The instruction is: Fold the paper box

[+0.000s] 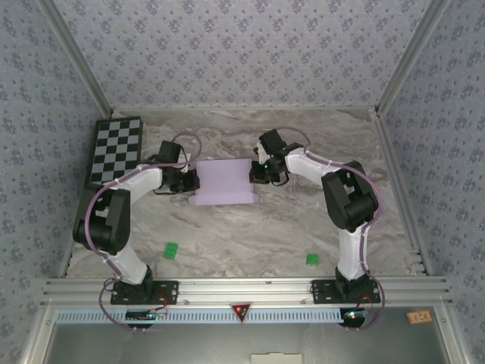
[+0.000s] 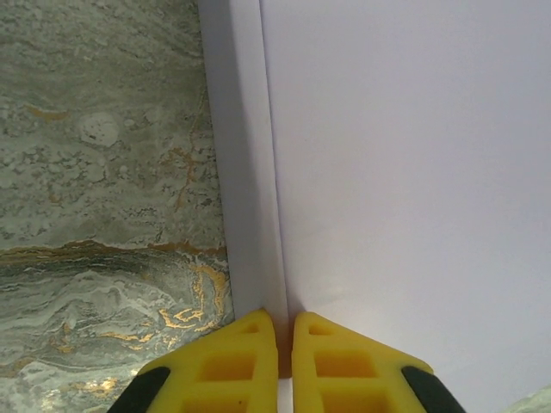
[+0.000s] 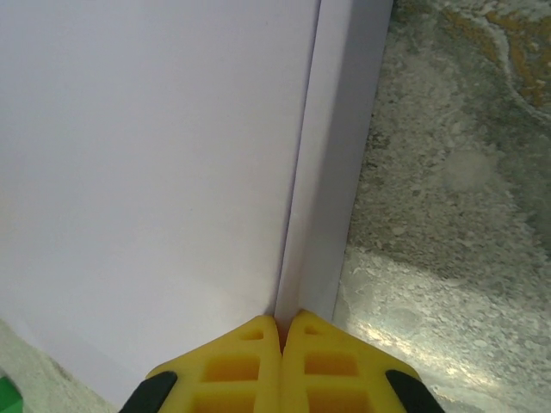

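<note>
Lavender paper box (image 1: 222, 184) x1 in L tool (image 2: 277, 325), R tool (image 3: 281, 322)

No readable text in any view. Top view, 6 o'clock: red triangle marker (image 1: 241, 312) on the front rail (image 1: 242, 287), glyph inside too small to make out. 5 o'clock: orange tag (image 1: 416, 317) with dark characters, illegible. Tick-mark strip (image 1: 91, 316) runs along the rail from 7 to 5 o'clock, digits not resolvable.
</note>
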{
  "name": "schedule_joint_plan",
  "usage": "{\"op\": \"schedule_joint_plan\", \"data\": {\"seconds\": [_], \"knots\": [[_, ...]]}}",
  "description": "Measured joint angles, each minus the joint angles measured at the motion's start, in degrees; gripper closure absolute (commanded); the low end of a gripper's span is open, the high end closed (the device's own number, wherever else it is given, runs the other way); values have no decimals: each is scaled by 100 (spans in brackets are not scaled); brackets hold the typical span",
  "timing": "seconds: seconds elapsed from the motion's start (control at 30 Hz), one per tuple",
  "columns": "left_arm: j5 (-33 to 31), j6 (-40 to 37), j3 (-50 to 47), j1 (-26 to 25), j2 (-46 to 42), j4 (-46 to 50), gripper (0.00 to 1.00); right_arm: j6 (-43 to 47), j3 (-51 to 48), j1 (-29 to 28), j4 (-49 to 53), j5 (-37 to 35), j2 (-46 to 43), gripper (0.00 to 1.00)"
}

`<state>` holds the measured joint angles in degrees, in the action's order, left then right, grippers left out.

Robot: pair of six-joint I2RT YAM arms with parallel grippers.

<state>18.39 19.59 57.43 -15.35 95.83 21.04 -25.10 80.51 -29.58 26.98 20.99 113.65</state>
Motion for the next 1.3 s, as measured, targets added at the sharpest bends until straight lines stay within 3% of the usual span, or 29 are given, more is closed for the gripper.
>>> {"op": "schedule_joint_plan", "data": {"seconds": [0.03, 0.23, 0.4, 0.57, 0.77, 0.97, 1.1, 1.3], "knots": [[-22, 26, -26, -37, -26, -13, 91, 0, 0, -9, 55, -57, -31, 100], [46, 201, -426, -267, -387, 26, 70, -76, -289, -57, 468, -238, -354, 75], [310, 225, -420, -52, -393, 155, 49, -26, -348, -46, 586, -151, -459, 61], [472, 179, -28, 238, -376, 424, 42, 74, -160, 118, 723, -44, -525, 56], [573, 42, 634, 304, -31, 470, 40, 125, 345, 341, 826, 2, -435, 54], [673, 39, 763, 304, 664, 472, 41, 162, 903, 422, 822, 142, 254, 54], [883, 50, 833, 315, 909, 448, 50, 162, 1117, 422, 807, 249, 778, 58], [966, 50, 940, 203, 973, 376, 67, 162, 1279, 428, 737, 393, 892, 75]]}}
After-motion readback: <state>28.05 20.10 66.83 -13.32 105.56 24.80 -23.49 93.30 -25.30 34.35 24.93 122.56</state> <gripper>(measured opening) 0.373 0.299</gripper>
